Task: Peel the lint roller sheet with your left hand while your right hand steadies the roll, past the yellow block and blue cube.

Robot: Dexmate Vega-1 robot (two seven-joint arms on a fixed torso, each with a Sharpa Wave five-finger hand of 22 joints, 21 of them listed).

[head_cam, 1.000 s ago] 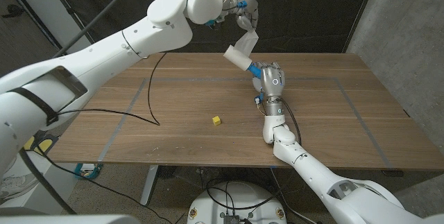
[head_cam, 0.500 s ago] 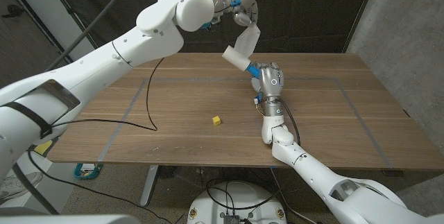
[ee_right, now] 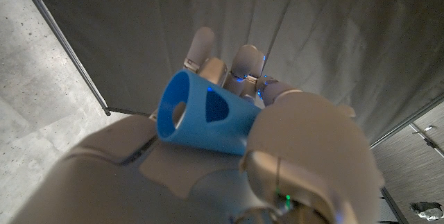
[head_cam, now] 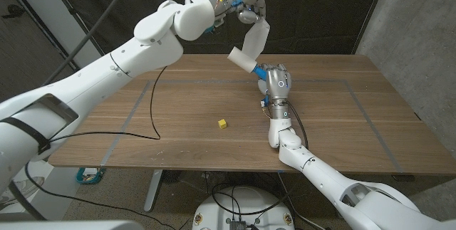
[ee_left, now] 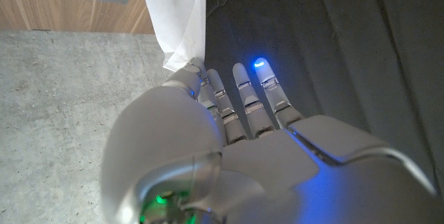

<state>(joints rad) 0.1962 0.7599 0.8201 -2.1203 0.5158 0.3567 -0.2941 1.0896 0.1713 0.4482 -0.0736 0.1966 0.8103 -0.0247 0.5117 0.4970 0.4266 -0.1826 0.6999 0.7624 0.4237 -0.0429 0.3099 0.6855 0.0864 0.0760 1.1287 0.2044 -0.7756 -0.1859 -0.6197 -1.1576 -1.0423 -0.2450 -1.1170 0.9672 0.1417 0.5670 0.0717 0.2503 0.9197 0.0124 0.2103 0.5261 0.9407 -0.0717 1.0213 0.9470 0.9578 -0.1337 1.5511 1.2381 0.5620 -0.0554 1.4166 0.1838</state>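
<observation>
The left hand (head_cam: 246,9) pinches the thin, limp white adhesive sheet (head_cam: 255,39); the right hand (head_cam: 276,82) clamps the blue-handled lint roller (head_cam: 244,60). The sheet likely tears easily, so grip its edge.

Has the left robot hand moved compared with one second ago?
Yes. The left robot hand has risen, farther above the table's far edge, drawing the sheet longer from the roll.

White lint roller sheet (head_cam: 254,43), blue handle (ee_right: 208,121), yellow block (head_cam: 222,123), brown wooden table (head_cam: 342,123).
</observation>
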